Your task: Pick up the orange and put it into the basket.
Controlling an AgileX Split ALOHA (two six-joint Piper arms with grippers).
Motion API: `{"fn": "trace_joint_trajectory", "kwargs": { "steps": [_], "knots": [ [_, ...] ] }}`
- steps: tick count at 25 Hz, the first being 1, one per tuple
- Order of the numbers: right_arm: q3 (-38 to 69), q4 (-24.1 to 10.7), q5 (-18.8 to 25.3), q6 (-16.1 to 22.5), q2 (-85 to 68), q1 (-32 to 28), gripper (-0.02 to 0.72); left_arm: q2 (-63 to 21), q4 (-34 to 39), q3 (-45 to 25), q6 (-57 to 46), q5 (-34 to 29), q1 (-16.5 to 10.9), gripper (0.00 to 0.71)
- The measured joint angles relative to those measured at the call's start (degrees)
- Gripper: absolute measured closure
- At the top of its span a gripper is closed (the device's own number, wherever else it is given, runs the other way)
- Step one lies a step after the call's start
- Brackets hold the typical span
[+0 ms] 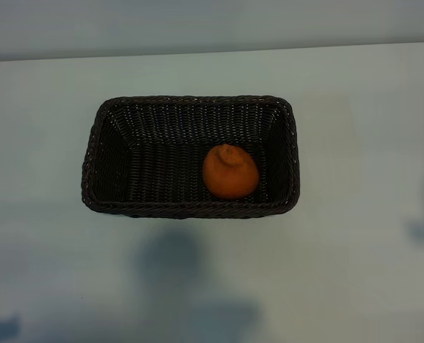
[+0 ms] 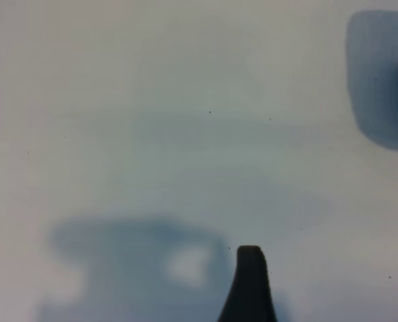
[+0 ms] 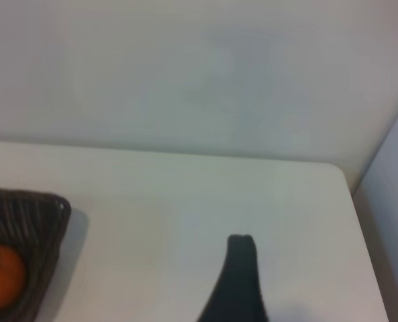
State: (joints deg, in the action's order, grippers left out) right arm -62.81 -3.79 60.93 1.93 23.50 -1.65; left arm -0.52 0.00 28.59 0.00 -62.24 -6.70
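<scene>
Orange: inside basket, right half, knob toward far wall.
Basket long axis: left-right on surface.
Left fingers: wide apart, holding nothing.
Right fingers: wide apart, holding nothing.

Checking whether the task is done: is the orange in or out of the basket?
In. The orange rests on the basket floor, toward its right end.
</scene>
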Motion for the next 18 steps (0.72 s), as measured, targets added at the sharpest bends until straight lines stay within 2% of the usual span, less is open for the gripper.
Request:
{"fn": "trace_joint_trajectory", "kwargs": {
  "steps": [9,18],
  "knots": [
    [17.60,-0.31,-2.02,1.23,-15.47,0.00,0.105,0.00,0.00,0.00,0.00,-0.05,0.00,0.118],
    [26.44,-0.36,-2.55,1.47,-23.97,-2.41,0.105,0.00,0.00,0.00,0.00,-0.05,0.00,0.118]
  ]
}}
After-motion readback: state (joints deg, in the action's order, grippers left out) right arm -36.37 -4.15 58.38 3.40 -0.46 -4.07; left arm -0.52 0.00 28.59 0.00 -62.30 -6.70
